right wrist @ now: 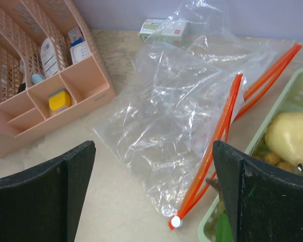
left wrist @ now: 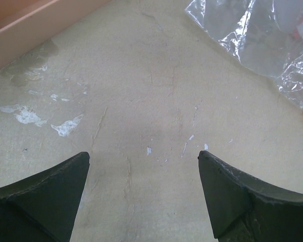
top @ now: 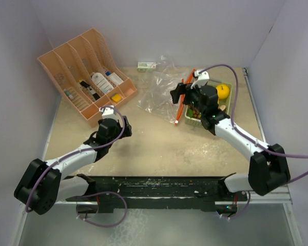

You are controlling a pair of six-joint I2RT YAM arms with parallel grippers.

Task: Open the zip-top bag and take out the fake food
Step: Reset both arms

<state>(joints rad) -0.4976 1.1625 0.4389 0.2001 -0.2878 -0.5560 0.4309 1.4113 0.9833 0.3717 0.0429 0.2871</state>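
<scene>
The clear, crinkled plastic zip-top bag [top: 159, 89] lies slack on the beige desk [left wrist: 141, 91]. Its two orange zip strips [right wrist: 227, 126] part from each other toward the far end. The right tool [right wrist: 151, 151] hangs above the bag's right edge, its black fingers spread wide with nothing between them. Against that same edge sits a pale green plastic basket [right wrist: 298, 85]. In it lies the fake food: a glossy yellow fruit [top: 223, 91] and small brown lumps [right wrist: 270, 159]. The left tool [left wrist: 144, 156] is down and left of the bag, jaws wide apart over bare desk. Left of the bag stands a salmon-pink slotted rack [top: 77, 66], and behind the bag lies a small white-and-green box [top: 147, 65].
</scene>
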